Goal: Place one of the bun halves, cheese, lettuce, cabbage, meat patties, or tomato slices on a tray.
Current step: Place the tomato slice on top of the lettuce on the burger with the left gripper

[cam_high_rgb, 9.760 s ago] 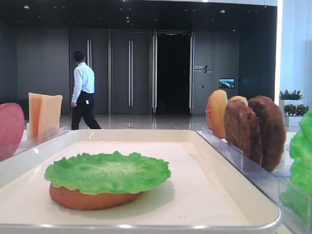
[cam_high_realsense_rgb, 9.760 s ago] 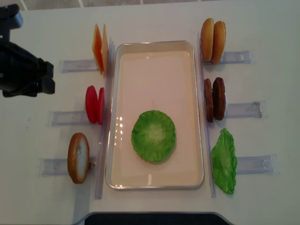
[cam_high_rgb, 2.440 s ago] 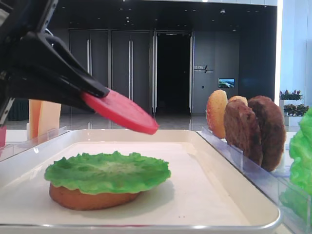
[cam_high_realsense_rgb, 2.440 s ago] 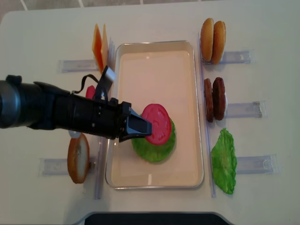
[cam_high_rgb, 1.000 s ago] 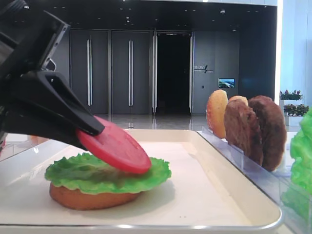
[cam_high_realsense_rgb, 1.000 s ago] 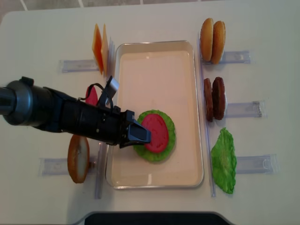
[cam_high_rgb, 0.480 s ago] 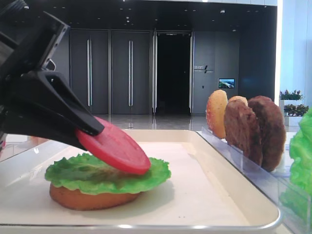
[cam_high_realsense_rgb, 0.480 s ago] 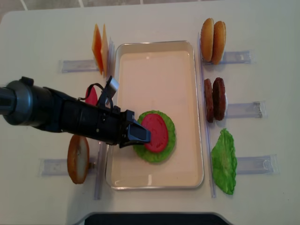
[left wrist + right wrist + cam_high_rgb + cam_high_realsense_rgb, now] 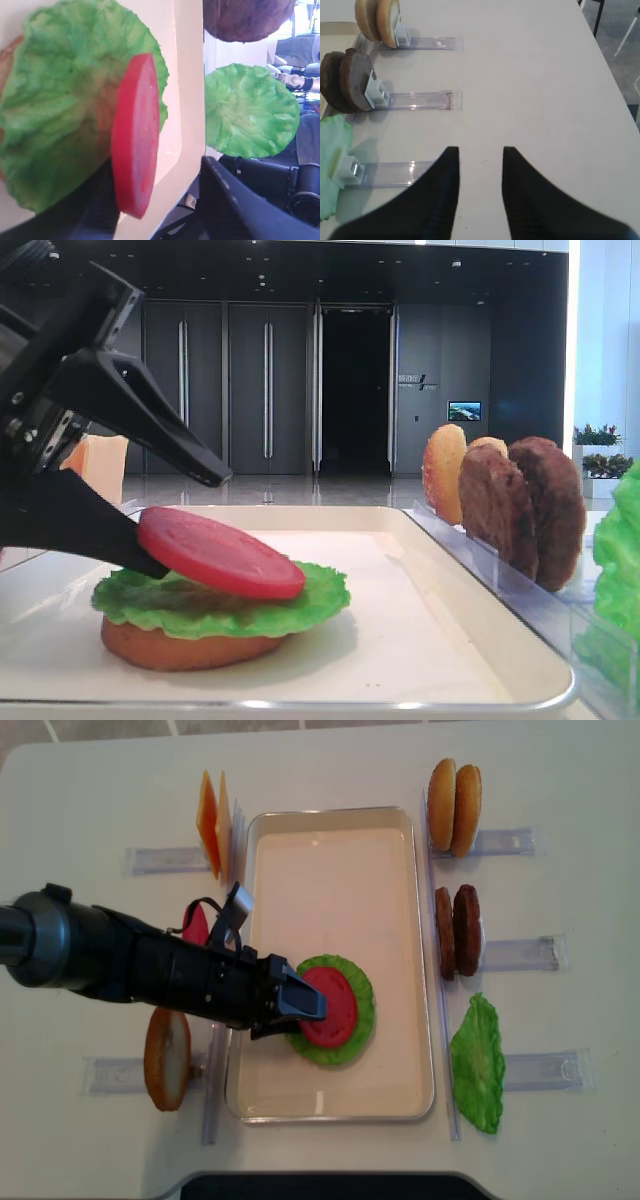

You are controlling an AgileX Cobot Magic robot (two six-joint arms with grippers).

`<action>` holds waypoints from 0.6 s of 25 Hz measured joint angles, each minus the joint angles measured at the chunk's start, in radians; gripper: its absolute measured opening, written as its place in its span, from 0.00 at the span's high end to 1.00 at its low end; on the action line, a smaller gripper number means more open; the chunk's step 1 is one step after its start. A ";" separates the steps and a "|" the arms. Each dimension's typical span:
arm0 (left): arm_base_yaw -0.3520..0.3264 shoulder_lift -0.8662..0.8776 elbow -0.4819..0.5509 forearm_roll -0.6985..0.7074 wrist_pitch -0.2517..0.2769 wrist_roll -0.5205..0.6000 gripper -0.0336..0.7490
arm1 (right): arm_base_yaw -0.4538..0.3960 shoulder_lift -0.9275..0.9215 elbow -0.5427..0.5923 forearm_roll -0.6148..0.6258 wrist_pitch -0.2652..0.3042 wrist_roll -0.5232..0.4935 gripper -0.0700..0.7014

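Behind the low camera's view stands a dim lobby with tall dark doors; everything else sits on a pale bench (image 9: 560, 780). Largest on it is the cream tray (image 9: 340, 830), lying lengthwise between rows of clear acrylic dividers (image 9: 520, 955).

Across the left half of the overhead view reaches the black left arm (image 9: 100, 960). Its left tool (image 9: 305, 1005) is over the tray's near half with the jaws spread apart: in the low view one finger passes above the tomato slice and the other lies beneath its left edge, with a clear gap over the slice. The right tool (image 9: 479, 175) hovers over bare bench well to the right of the tray, its two dark fingers parted and nothing between them.

On the tray, a lettuce leaf (image 9: 290, 605) covers a bun half (image 9: 190, 650), and the red tomato slice (image 9: 220, 552) rests on the lettuce, slightly tilted, its right edge down on the leaf.

Right of the tray, standing on edge in the dividers, are two bun halves (image 9: 455, 805), two meat patties (image 9: 458, 930) and a second lettuce leaf (image 9: 478, 1065). Left of it stand the cheese slices (image 9: 212, 825), another tomato slice (image 9: 197, 925) partly hidden by the arm, and one more bun half (image 9: 167, 1057).
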 joint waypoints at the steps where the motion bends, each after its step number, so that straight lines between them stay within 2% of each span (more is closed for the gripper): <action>1: 0.000 0.000 0.000 0.001 0.000 -0.004 0.43 | 0.000 0.000 0.000 0.000 0.000 0.000 0.60; 6: 0.000 0.000 0.000 0.031 0.000 -0.029 0.36 | 0.000 0.000 0.000 0.000 0.000 0.000 0.60; 12: 0.000 -0.012 0.000 0.074 0.000 -0.068 0.36 | 0.000 0.000 0.000 0.000 0.000 0.000 0.60; 15: 0.000 -0.056 0.000 0.106 -0.018 -0.118 0.36 | 0.000 0.000 0.000 0.000 0.000 0.000 0.60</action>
